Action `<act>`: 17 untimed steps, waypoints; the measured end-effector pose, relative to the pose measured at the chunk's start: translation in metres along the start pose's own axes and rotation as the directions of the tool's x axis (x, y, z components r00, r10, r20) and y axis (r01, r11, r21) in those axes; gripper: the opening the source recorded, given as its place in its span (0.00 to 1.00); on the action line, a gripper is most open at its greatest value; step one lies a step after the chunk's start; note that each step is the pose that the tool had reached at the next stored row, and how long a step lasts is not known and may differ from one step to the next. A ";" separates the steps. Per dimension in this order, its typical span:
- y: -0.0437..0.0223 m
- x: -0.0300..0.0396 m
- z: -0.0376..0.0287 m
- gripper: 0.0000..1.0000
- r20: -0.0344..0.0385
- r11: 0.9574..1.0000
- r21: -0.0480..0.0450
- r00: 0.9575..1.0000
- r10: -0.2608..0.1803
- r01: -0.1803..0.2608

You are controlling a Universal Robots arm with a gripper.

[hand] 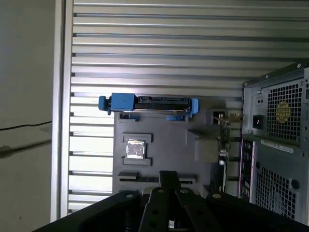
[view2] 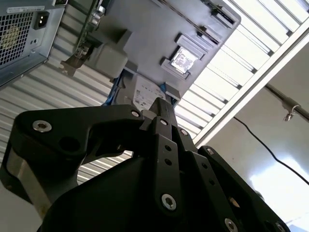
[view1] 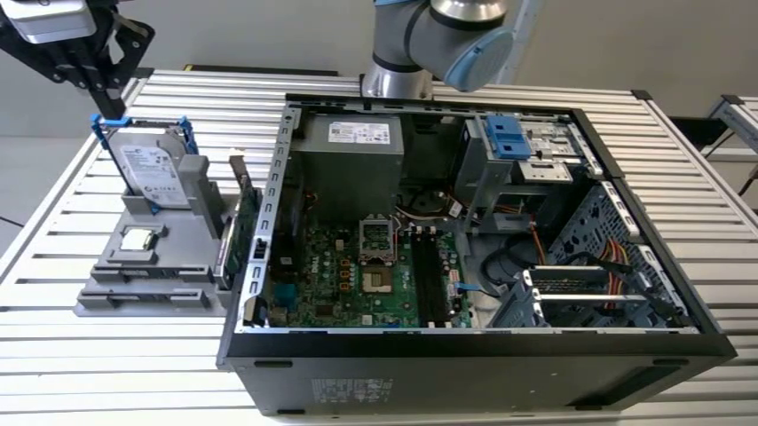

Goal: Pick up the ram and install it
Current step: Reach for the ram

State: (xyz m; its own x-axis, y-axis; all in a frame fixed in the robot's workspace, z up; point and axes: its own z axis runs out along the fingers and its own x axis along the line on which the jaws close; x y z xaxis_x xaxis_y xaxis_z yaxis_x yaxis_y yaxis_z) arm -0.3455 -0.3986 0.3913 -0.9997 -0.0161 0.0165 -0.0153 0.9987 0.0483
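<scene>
My black gripper (view1: 109,105) hangs at the exterior view's top left, just above the blue bracket of the hard drive (view1: 154,173). Its fingers look pressed together with nothing between them; both wrist views show the same closed tip (view2: 161,104) (hand: 168,175). The ram (view1: 226,257) is a thin dark strip standing edge-on near the front of the grey holder (view1: 142,297), well below and to the right of the gripper. Beside it stands a larger green board (view1: 248,248), seen edge-on in the first wrist view (hand: 224,145).
The open computer case (view1: 663,266) lies right of the holder, with long dark memory slots (view1: 429,275) on its motherboard. A silver chip (view1: 140,238) (hand: 135,149) rests on the holder. The slatted metal table (view1: 71,373) ends close to the holder's left.
</scene>
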 end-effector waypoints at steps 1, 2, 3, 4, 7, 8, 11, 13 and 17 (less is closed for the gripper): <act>0.0000 0.0005 0.0000 0.00 0.000 1.000 0.000 1.000 0.000 0.000; 0.0000 0.0010 0.0000 0.00 -0.001 1.000 0.000 1.000 0.000 0.000; 0.0000 0.0014 0.0000 0.00 -0.001 1.000 0.000 1.000 0.000 0.000; 0.0001 0.0018 0.0001 0.00 -0.001 1.000 0.000 1.000 0.000 0.000; 0.0001 0.0031 0.0001 0.00 -0.002 1.000 0.000 1.000 0.000 0.000; 0.0001 0.0034 0.0000 0.00 -0.002 1.000 0.000 1.000 0.000 0.000; 0.0001 0.0051 0.0001 0.00 -0.002 1.000 0.000 1.000 0.000 0.000; 0.0001 0.0051 0.0001 0.00 -0.002 1.000 0.000 1.000 0.000 0.000; 0.0000 0.0052 0.0001 0.00 -0.002 1.000 0.000 1.000 0.000 0.000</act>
State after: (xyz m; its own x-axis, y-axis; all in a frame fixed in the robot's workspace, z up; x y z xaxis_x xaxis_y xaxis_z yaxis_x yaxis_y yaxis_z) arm -0.3507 -0.3987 0.3912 -0.9997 -0.0158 0.0182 -0.0149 0.9987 0.0483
